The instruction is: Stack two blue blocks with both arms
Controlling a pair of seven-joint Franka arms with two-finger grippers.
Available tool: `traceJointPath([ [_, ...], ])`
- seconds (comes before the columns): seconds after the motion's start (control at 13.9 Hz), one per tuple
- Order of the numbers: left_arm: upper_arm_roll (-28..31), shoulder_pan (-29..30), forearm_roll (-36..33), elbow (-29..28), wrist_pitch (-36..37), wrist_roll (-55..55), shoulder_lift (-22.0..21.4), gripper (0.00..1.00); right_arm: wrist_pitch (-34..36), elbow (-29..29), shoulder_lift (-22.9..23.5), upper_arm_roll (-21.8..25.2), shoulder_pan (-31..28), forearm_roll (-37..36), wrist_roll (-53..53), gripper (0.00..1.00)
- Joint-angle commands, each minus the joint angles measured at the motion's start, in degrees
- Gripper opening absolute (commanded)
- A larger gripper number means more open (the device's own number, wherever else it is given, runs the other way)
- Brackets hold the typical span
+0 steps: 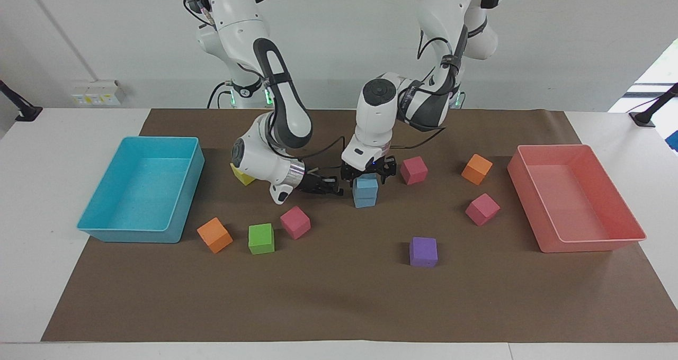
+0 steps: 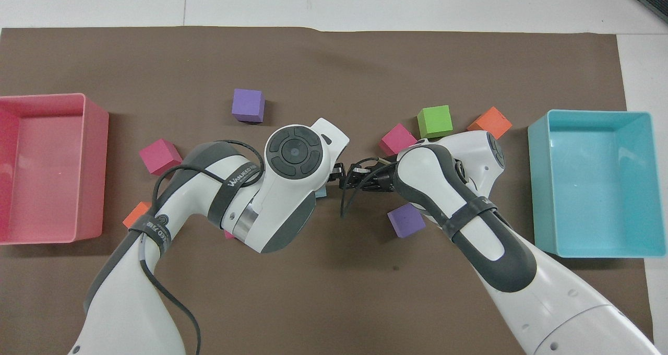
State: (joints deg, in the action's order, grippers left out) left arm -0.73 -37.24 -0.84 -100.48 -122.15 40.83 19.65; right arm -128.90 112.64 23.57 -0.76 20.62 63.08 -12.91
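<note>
Two light blue blocks stand stacked mid-table, the upper blue block [image 1: 366, 185] squarely on the lower blue block [image 1: 365, 199]. My left gripper [image 1: 368, 174] points straight down over the stack, open, its fingers spread to either side of the upper block's top. My right gripper [image 1: 324, 185] lies low beside the stack toward the right arm's end, pointing at it, shut and holding nothing. From overhead the left wrist covers the stack; only a sliver of blue block [image 2: 322, 191] shows.
A turquoise bin [image 1: 140, 190] sits at the right arm's end, a pink bin [image 1: 574, 196] at the left arm's end. Magenta cubes [image 1: 413, 170] [image 1: 482, 209] [image 1: 295, 222], orange cubes [image 1: 476, 169] [image 1: 214, 235], a green cube [image 1: 261, 238], two purple cubes [image 1: 423, 251] and a yellow cube [image 1: 241, 176] lie scattered.
</note>
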Motion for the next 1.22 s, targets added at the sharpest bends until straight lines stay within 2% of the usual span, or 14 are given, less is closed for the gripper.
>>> traceJointPath([
  [0.0,0.5,-0.5,-0.7,-1.3,-0.8,0.9,-0.9,1.0,-1.4,1.6,-1.2,-0.3,-0.1,2.1,-2.7,0.0],
  [0.58,0.5,-0.6,-0.6,-1.4,0.0,1.4,-1.0,1.0,-1.4,1.6,-1.2,-0.3,-0.1,1.7,-2.6,0.0],
  [0.86,0.5,-0.9,-0.3,-1.4,0.1,5.2,-1.1,1.0,-1.0,1.5,-1.2,-0.3,-0.2,1.3,-2.6,0.0],
  [1.01,0.5,-0.9,-0.3,-1.6,0.1,6.4,-1.1,0.48,-0.7,1.5,-1.2,-0.2,-0.3,1.3,-2.8,0.0],
  [1.08,0.5,-0.9,-0.3,-1.6,0.2,6.2,-1.1,0.32,-0.7,1.4,-1.2,-0.2,-0.3,1.3,-2.6,0.0],
  [1.15,0.5,-0.9,-0.3,-1.6,0.2,6.1,-1.1,0.22,-0.7,1.5,-1.8,-0.1,-0.3,1.3,-2.4,0.0],
])
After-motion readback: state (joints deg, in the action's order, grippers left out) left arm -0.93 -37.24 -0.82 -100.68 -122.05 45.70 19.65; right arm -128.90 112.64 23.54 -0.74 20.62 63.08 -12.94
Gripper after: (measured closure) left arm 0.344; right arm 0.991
